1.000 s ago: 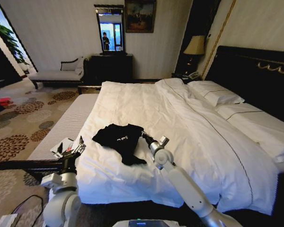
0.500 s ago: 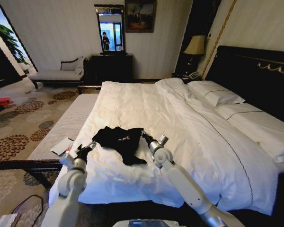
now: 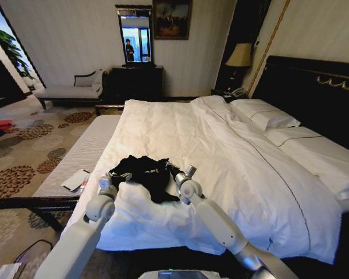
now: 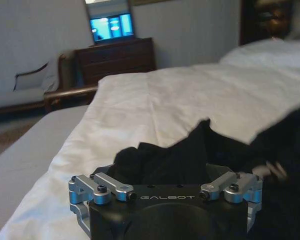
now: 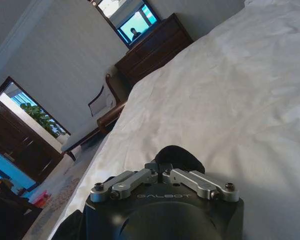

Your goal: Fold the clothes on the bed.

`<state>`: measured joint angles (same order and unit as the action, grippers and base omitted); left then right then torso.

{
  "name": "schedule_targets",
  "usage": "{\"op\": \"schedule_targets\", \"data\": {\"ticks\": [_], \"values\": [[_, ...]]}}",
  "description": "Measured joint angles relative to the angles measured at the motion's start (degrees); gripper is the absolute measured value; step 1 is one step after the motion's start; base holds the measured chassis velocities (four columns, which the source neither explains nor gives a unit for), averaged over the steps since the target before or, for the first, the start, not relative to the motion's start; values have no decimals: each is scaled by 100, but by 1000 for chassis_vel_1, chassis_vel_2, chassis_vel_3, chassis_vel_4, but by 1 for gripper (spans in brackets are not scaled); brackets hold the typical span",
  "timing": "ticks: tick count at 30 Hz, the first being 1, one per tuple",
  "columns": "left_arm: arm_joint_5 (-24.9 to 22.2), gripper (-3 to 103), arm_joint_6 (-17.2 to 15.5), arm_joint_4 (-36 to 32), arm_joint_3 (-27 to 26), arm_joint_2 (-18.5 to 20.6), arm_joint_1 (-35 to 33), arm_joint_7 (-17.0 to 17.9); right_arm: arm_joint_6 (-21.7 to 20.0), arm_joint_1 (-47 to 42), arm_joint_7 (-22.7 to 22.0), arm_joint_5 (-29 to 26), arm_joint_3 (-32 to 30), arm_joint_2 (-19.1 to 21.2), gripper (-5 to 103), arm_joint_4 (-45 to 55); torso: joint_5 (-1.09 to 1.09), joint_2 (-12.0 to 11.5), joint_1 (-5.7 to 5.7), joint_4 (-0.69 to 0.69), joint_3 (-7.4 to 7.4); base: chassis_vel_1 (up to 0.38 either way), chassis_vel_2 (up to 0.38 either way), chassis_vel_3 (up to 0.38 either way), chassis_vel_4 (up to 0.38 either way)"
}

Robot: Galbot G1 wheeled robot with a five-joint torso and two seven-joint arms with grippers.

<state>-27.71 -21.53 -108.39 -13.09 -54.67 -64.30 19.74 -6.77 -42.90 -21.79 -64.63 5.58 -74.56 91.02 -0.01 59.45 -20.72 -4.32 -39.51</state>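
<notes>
The T-shirt lies bunched near the foot of the bed, close to the left edge of the white duvet. It is crumpled into a dark heap whose long axis runs roughly across the bed, left to right, with one lobe trailing toward the near side. A few white marks of its lettering show on top, too creased to read. Which way the collar points cannot be told.

The left gripper is at the shirt's left end, its tip touching the black cloth. From the left wrist, the shirt bulges up just past the gripper body; the linkage bars are spread wide to either side, so the gripper is fully open.

The right gripper is at the shirt's right end, pressed into the cloth. From the right wrist, its linkage bars are drawn in close together around a small hump of black cloth, so it looks clamped on the shirt's edge.

White pillows lie by the dark headboard, well apart from the shirt.
</notes>
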Motion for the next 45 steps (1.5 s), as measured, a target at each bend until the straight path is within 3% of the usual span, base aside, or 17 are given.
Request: {"op": "schedule_targets", "data": {"ticks": [4, 9, 29, 32, 38, 41, 45], "values": [[89, 100, 3, 165, 339, 297, 79, -11, 0, -39, -9, 1, -38, 9, 0, 37, 0, 0, 0, 0, 0, 0, 0, 0, 0], [77, 100, -40, 322, 657, 367, 220, 48, 0, -101, -10, 9, -83, 23, 0, 62, 0, 0, 0, -2, 0, 0, 0, 0, 0], [-180, 100, -269, 1036, 1228, -192, 1022, 416, 10, -168, -10, 61, -105, 34, 0, 90, 1, 0, 0, -1, 0, 0, 0, 0, 0], [-195, 85, -250, 1136, 1315, -213, 1168, 421, 13, -184, -10, 76, -117, 32, 0, 78, 1, 0, -1, -1, 0, 0, 0, 0, 0], [-254, 70, -207, 1170, 1341, -206, 1244, 423, 15, -189, -3, 79, -164, 40, 0, 71, 1, 0, 0, -1, 0, 0, 0, 0, 0], [-271, 53, -150, 1145, 1338, -178, 1211, 423, 19, -191, 5, 80, -186, 51, 0, 58, 1, 0, 0, -1, 0, 0, 0, 0, 0], [-272, 42, -102, 1082, 1267, -156, 1102, 419, 26, -192, 12, 87, -196, 54, 0, 54, 1, 0, 0, -1, 0, 0, 0, 0, 0]]}}
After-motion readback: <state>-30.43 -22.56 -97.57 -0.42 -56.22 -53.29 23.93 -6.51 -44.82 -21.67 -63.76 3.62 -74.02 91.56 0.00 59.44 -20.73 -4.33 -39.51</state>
